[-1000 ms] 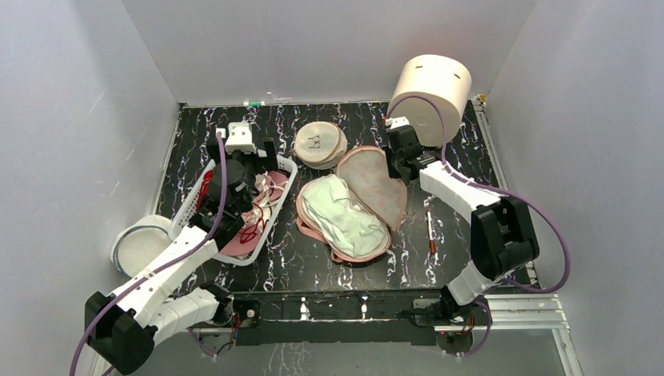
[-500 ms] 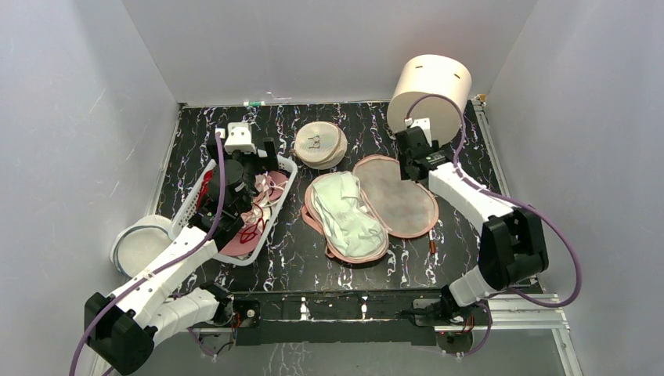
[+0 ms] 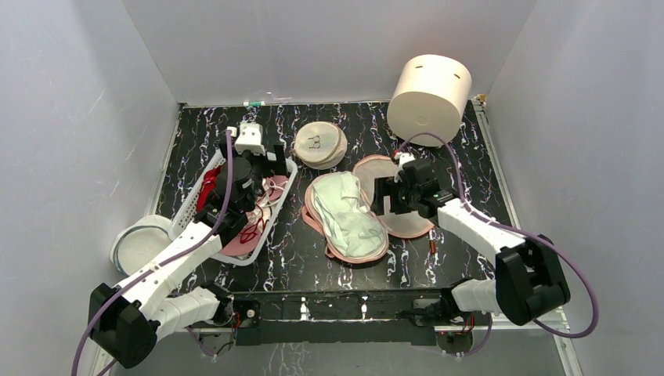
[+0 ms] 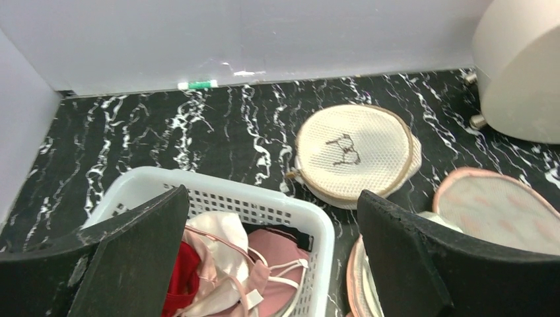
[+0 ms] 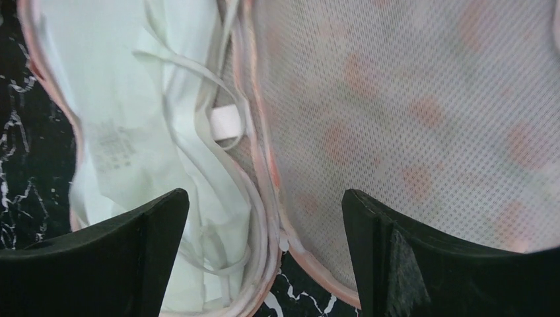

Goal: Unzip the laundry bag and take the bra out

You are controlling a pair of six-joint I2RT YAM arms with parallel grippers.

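The laundry bag (image 3: 369, 169) lies unzipped and spread flat mid-table, its mesh-lined flap (image 5: 409, 119) folded out to the right. The pale mint bra (image 3: 344, 213) rests in the left half, its straps and label showing (image 5: 132, 132). My right gripper (image 3: 381, 197) hovers open over the joint between the two halves; in the right wrist view the gripper (image 5: 264, 257) holds nothing. My left gripper (image 3: 270, 160) hangs open over the far end of the white basket (image 4: 264, 205), empty, its gripper (image 4: 274, 257) well left of the bag (image 4: 495, 205).
The basket (image 3: 192, 207) holds red and pink clothes. A round cream mesh disc (image 3: 319, 145) lies behind the bag. A large cream cylinder (image 3: 429, 94) stands at the back right. A white round tub (image 3: 137, 247) sits at the left, a small red stick (image 3: 432, 247) right of the bag.
My right gripper let go of the bag's flap, which dropped flat to the right. It opened and swung down and left over the bag's middle. The left gripper shifted slightly.
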